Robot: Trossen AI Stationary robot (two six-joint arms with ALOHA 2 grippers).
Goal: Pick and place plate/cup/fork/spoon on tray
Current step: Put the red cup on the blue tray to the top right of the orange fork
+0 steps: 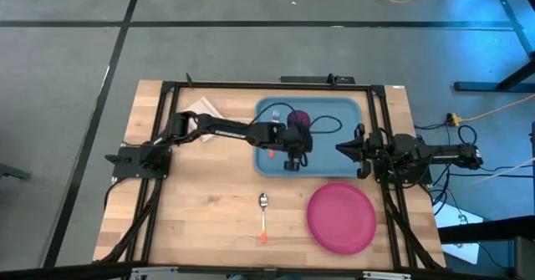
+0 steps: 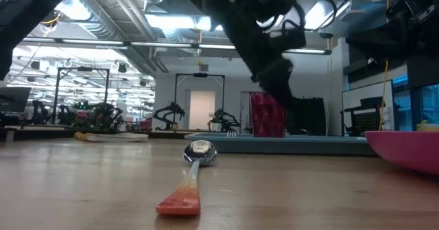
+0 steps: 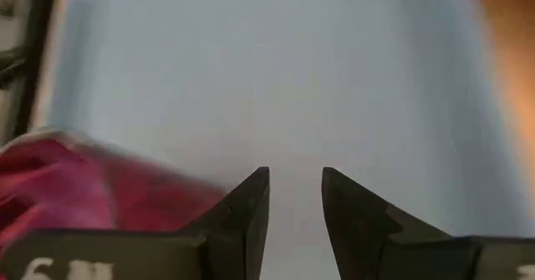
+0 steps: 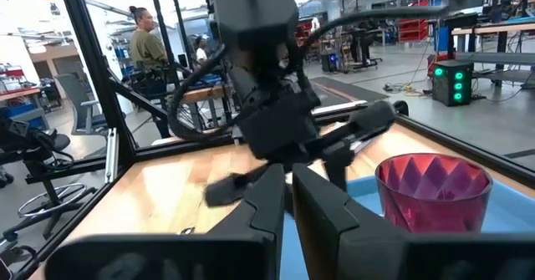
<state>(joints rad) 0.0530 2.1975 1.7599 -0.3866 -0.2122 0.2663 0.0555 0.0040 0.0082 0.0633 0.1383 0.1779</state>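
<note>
Blue tray (image 1: 344,111) under left pincer (image 1: 292,165), beside cup (image 1: 298,118).

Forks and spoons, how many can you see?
2. The spoon lies on the bare table, left of the plate. The fork lies in the tray, mostly hidden under the left arm. Others could hide beneath it.

The cup (image 1: 298,118) and fork (image 1: 273,114) are found in the tray (image 1: 347,146); the spoon (image 1: 263,216) and plate (image 1: 341,217) lie on the bench (image 1: 201,205) before it.
</note>
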